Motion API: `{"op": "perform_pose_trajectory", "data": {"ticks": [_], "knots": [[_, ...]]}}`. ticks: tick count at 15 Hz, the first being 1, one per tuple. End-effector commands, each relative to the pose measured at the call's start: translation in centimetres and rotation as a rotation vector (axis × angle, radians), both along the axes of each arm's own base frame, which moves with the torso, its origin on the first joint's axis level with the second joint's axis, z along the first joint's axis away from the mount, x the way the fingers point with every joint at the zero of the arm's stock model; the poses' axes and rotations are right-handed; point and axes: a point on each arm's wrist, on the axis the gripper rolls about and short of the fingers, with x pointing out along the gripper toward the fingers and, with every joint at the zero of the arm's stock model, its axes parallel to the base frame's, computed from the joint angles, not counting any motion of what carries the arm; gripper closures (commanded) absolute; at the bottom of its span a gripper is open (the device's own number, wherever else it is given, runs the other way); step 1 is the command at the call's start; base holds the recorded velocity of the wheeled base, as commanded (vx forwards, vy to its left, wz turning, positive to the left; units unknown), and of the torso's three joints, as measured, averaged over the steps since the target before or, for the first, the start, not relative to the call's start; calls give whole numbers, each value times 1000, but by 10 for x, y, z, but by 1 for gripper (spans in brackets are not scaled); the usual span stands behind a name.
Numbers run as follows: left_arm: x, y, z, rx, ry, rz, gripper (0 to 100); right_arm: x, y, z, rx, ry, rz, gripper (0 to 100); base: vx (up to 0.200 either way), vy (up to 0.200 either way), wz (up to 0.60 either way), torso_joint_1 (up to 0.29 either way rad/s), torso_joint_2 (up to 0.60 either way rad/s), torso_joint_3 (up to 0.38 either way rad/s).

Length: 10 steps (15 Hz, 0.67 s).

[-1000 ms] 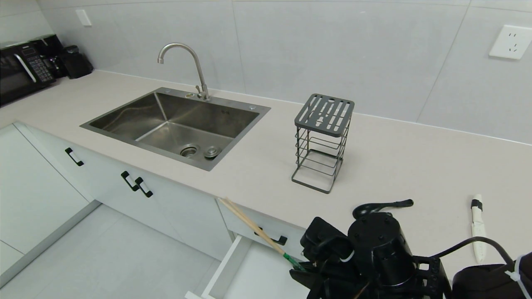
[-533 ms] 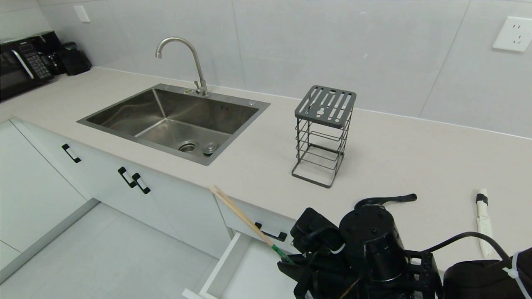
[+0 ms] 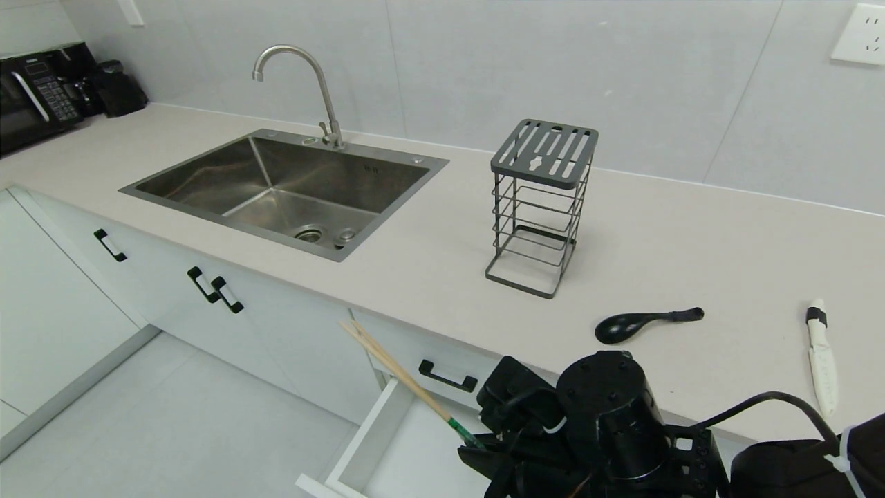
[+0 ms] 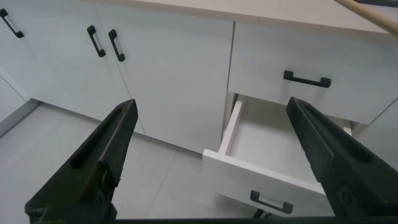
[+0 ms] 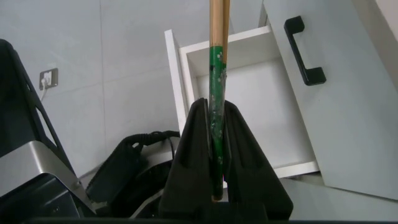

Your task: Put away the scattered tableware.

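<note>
We are holding chopsticks (image 5: 217, 37) in the right gripper (image 5: 215, 118) by the open drawer (image 5: 249, 93); left gripper (image 4: 211, 112) wide; spoon (image 3: 646, 322), knife (image 3: 821, 360) lying on worktop (image 3: 429, 263).

Tan chopsticks (image 3: 401, 373) with green ends; black spoon (image 3: 646, 324); dark grey rack (image 3: 539, 207); cream knife (image 3: 821, 356), black band; white drawer (image 3: 363, 446).

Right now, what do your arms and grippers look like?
Both are matte black. The left gripper has two long, tapering fingers; the right gripper has shorter, wedge-shaped ones. The right arm carries a round bolted cap, a looping black cable and a white zip tie.
</note>
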Motion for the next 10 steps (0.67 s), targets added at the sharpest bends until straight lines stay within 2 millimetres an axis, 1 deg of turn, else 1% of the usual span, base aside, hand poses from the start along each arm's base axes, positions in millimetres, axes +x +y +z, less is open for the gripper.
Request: {"op": "perform_pose_trajectory", "data": {"ticks": [1,4,10], "knots": [[0,0,0,0,1,0,0,-1,1,-1,-2,1,4,100,0,0,0,-61,90,61],[0,0,0,0,1,0,0,-4,3,0,1,-1,16,100,0,0,0,-196,390,193],[0,0,0,0,1,0,0,-4,4,1,4,-2,18,100,0,0,0,-255,500,237]]}}
